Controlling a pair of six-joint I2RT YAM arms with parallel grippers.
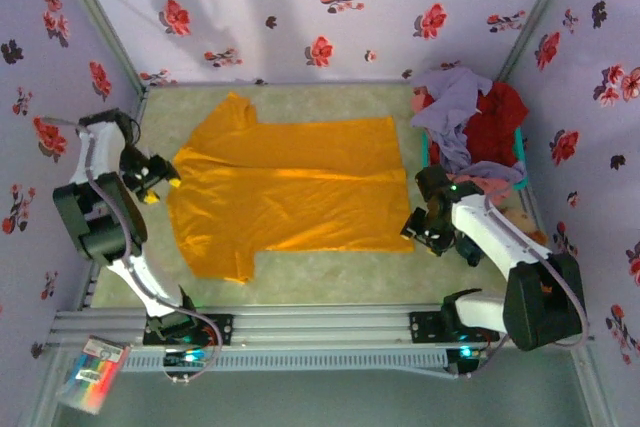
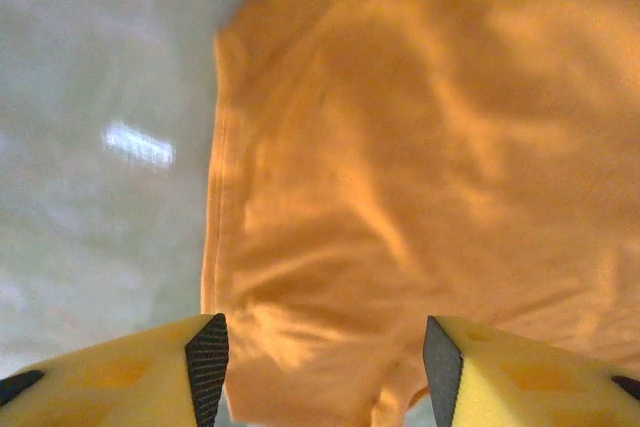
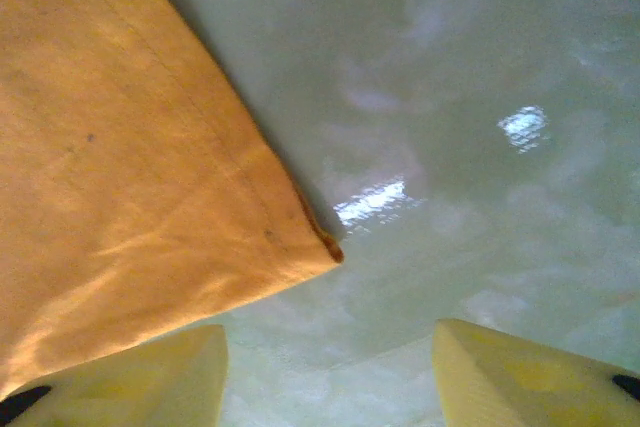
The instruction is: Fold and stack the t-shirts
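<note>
The pale, glossy surface carries the orange shirt, spread flat at its centre with sleeves out. No fold is made yet, so the work looks barely begun. The lavender shirt, red shirt and pink shirt lie crumpled in the teal basket at far right, in a heap. The orange cloth is soft, matte and lightly creased, with stitched hems. The left gripper hangs over the shirt's left end, jaws open. The right gripper is beside the near-right hem corner, jaws open and empty.

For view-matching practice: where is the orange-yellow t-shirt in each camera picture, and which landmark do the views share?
Top external: orange-yellow t-shirt spread flat, centre.
Left wrist: t-shirt covers centre and right.
Right wrist: t-shirt upper left, corner pointing right.
Shared landmark: pale table beside its edge.
</note>
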